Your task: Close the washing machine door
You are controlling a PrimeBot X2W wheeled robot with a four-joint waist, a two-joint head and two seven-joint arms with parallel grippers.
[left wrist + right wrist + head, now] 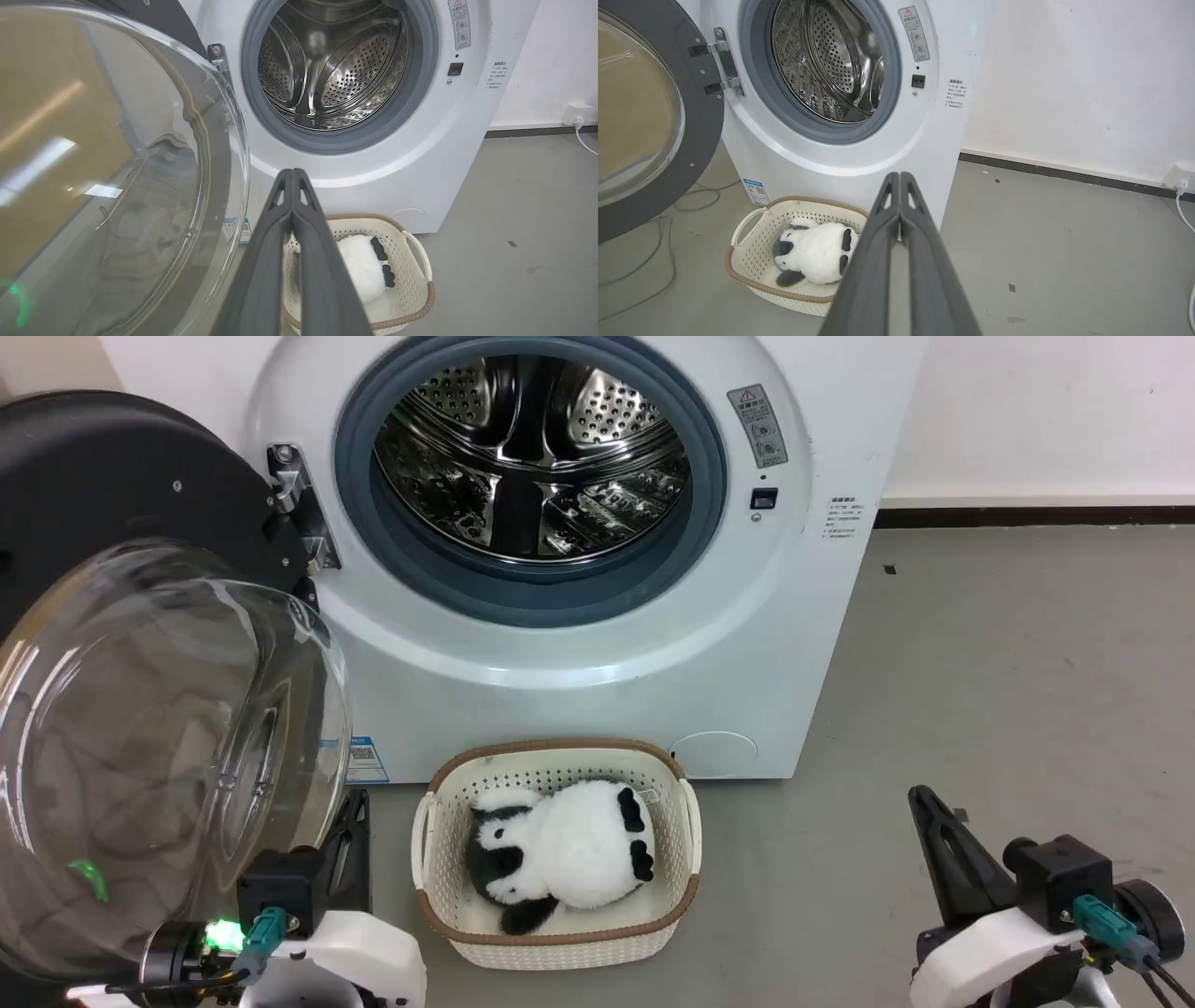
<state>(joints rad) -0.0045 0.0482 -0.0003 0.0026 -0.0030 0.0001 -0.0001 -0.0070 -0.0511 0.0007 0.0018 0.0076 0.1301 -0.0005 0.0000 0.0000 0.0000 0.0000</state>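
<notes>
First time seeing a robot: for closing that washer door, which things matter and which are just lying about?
For the job: round black-rimmed washing machine door with bulging clear glass, open; big white washing machine; left gripper, shut, beside the door.
Lying about: cream woven basket; fluffy black-and-white panda toy inside.

Open door [140, 691] left, basket [560, 748] below porthole [532, 467], bare floor [1008, 691] right.
</notes>
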